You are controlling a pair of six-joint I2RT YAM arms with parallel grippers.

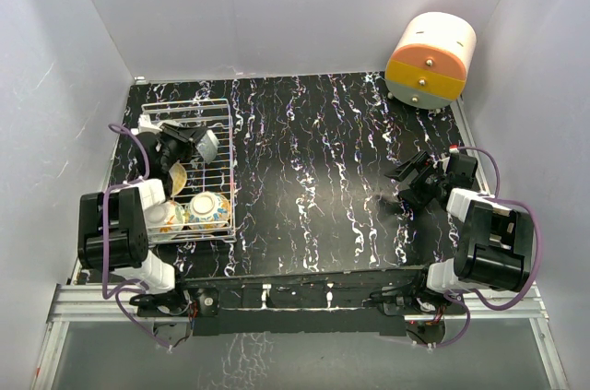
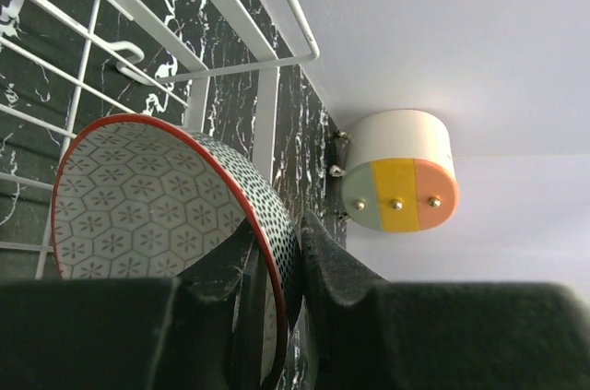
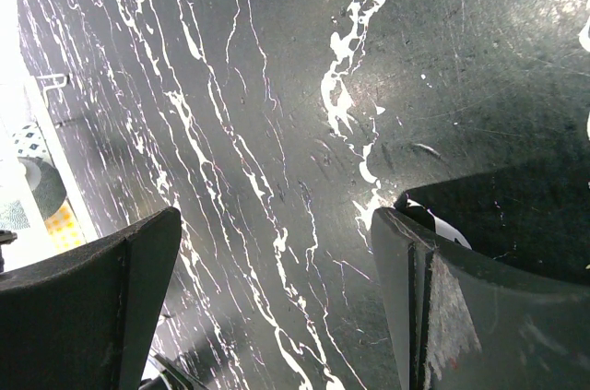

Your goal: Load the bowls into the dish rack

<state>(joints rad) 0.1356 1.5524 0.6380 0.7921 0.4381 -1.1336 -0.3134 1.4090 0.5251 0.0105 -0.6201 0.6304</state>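
Nearest, at the front end of the rectangular white wire dish rack [image 1: 214, 169], which stands on the left side of the black, white-veined table top [image 1: 313, 169]: two small round ceramic bowls side by side. One is an orange-yellow floral bowl [image 1: 210, 210]. The other, just beside it on the left, is a pale patterned bowl [image 1: 169, 216] partly hidden by the left arm. Next, further into the rack: the left gripper [image 2: 277, 229], its black fingers [image 2: 332, 265] closed on the wall of a third item, a red-rimmed bowl [image 2: 138, 210] with a grey hexagon-flower inside and a dark-dotted pale outside. One finger is inside the rim and one outside. This bowl is held tipped on its side within the rack's wires; whether it touches the bars cannot be told. At about the same depth, on the right side of the table and well apart from the rack: the right gripper [image 3: 277, 224], jaws spread wide, nothing between them, only bare table top beneath. Farthest, at the back right corner against the pale wall: a large round drum [image 1: 430, 60] with a cream top and orange and yellow panels, each panel bearing a small metal knob.
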